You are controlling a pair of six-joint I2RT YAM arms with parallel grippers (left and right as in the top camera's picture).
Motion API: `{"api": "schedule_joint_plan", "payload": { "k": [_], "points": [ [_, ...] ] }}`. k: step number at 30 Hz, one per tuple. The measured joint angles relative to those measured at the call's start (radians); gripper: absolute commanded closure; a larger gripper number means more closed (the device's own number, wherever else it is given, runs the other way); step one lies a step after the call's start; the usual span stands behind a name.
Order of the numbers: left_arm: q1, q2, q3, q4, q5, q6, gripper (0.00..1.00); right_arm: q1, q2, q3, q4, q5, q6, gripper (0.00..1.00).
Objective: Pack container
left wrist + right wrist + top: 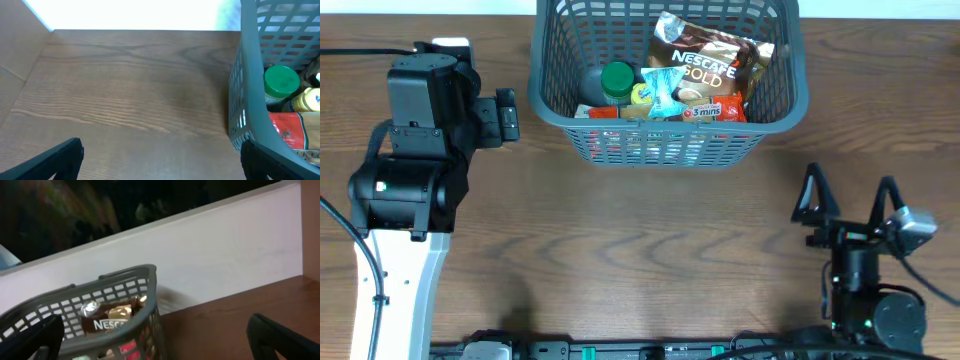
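The left pincer (162,150) gapes wide over the wooden desk (125,90). Just beside one fingertip (265,162) stands the grey container (247,100), holding a green-lidded jar (281,82).

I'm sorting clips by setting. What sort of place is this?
Probably a robot lab bench, not a shop or kitchen: a left arm and right arm stand at a plain wooden table by a bare white wall, with groceries in a grey basket.
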Motion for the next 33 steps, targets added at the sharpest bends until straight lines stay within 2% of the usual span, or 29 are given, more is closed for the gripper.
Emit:
{"api": "schedule_joint_plan", "payload": {
  "k": [12, 33],
  "points": [
    [0.0, 0.0, 0.0, 0.0, 0.0, 0.0, 0.01, 0.0, -0.149, -0.224, 0.077, -0.012, -0.012, 0.01],
    [0.0, 0.0, 0.0, 0.0, 0.0, 0.0, 0.01, 0.0, -0.169, -0.367, 0.106, -0.06, -0.012, 0.01]
  ]
}}
